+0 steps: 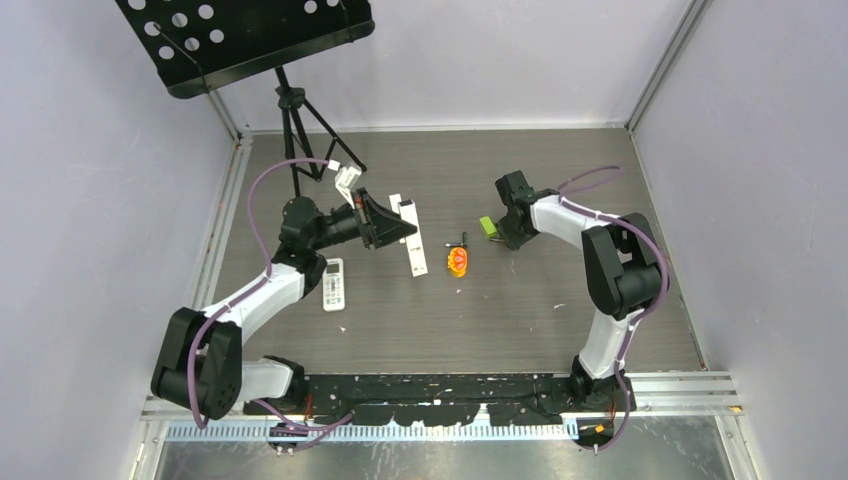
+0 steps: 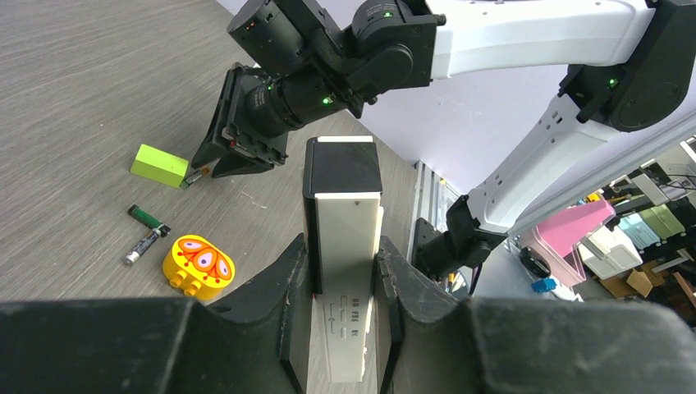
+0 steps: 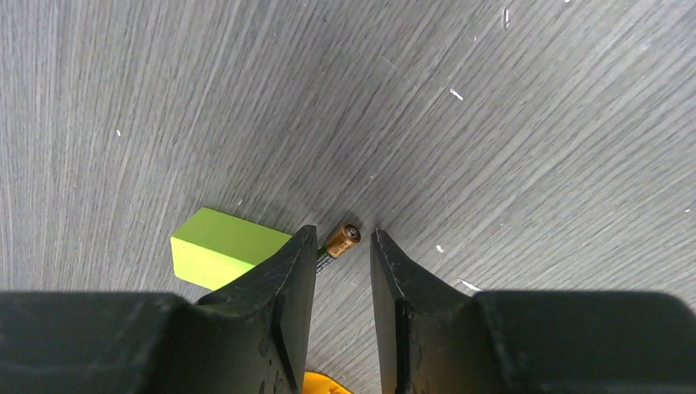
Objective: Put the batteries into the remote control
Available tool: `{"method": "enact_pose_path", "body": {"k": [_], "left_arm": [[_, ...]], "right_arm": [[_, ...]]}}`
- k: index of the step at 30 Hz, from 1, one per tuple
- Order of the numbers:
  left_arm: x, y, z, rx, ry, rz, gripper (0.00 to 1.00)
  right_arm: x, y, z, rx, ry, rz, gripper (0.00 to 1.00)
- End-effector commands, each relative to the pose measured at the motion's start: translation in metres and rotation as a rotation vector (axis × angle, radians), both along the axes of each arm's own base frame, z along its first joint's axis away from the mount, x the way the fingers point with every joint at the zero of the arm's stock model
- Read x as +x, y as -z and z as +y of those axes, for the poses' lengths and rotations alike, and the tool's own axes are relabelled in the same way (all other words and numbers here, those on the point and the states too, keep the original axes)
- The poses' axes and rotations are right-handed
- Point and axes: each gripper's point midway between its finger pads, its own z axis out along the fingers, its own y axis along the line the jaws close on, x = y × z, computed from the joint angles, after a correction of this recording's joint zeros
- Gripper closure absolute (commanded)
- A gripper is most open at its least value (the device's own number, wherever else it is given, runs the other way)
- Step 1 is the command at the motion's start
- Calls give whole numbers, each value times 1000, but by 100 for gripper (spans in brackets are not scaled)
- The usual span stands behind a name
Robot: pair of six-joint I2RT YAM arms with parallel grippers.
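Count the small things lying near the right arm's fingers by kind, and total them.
Batteries: 3
Green block: 1
Orange toy: 1
Total: 5

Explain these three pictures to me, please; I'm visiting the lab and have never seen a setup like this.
Two robot arms stand at the near edge of a table. The wide picture looks down from above. The other two come from a camera on each wrist. The left pincer clamps a white remote. The right pincer is open, its tips on either side of a small battery that lies beside a lime-green block. Two more batteries and an orange-yellow toy lie on the table. Another remote lies near the left arm.
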Motion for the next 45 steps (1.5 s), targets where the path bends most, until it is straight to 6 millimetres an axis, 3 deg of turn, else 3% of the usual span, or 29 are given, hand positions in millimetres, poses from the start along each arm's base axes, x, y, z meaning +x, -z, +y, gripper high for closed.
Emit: {"method": "enact_pose_path", "body": {"k": [1,7,13,19,26,32,40,45], "left_arm": [[-1,-16,1,-13,1,-92,100],[1,-12,5,55,-35,-103,100],[0,-13,7,62,-38,-108,100],[-3,-16,8,60,-42,-115,100],[-4,-17,8,57,-45,-116,100],[-2,-18,8,50,-43,-116,100],[0,-15,7,51,-45,-108,100],[1,-15,7,50,-51,-106,100]], "right_arm": [[12,-3,-2,-9,39,-7,64],[4,4,6,-2,-33,89,65],[-2,12,12,20,-85,120,82],[-7,-6,9,-42,-303,106,89],[-45,-20,-2,-110,-578,205,90],[-68,-13,-10,-163,-650,272,83],[-75,-3,-7,-178,-661,306,69],[-81,-2,-8,-176,-623,311,66]]}}
